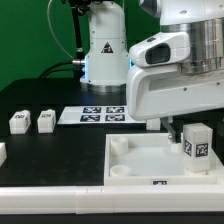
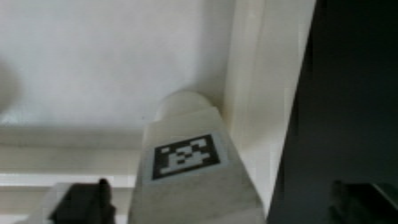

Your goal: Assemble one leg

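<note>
A white leg with a black-and-white tag stands upright at the exterior view's right corner of the large white tray. My gripper is directly above it, with the fingers down around its top. In the wrist view the leg lies between my two dark fingers, with a narrow gap on one side and a wider gap on the other. The gripper looks open and does not clamp the leg. The tray's floor and wall fill the background there.
Two more legs stand on the black table at the exterior view's left, and part of another white piece shows at the left edge. The marker board lies behind the tray. The robot base stands at the back.
</note>
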You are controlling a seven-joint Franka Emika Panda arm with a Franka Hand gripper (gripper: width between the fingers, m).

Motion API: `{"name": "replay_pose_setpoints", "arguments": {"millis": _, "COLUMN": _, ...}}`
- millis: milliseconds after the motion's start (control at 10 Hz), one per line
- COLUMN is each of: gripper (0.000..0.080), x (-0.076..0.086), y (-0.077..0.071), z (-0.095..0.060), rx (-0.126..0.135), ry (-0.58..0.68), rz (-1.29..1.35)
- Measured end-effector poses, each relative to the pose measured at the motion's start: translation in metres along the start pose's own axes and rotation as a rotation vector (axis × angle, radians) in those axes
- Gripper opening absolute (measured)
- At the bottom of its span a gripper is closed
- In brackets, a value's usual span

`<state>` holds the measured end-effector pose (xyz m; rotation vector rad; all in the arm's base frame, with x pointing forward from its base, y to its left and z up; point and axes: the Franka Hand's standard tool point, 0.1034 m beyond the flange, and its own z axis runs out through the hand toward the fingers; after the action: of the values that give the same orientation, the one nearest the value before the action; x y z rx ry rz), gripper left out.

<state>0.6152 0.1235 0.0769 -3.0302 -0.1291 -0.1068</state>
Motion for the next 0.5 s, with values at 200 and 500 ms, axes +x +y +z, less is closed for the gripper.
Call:
{"name": "replay_pose_setpoints", "arguments": {"millis": 200, "gripper": 0.0307, "x": 0.0001, "y": 0.0016, "z": -0.0001, "rx": -0.002, "ry": 0.000, "rz": 0.000}}
{"name": "replay_pose_setpoints", "arguments": {"millis": 500, "gripper": 0.0306, "x": 0.0002, "y": 0.0038, "z": -0.0001, "rx": -0.003, "ry": 0.000, "rz": 0.052}}
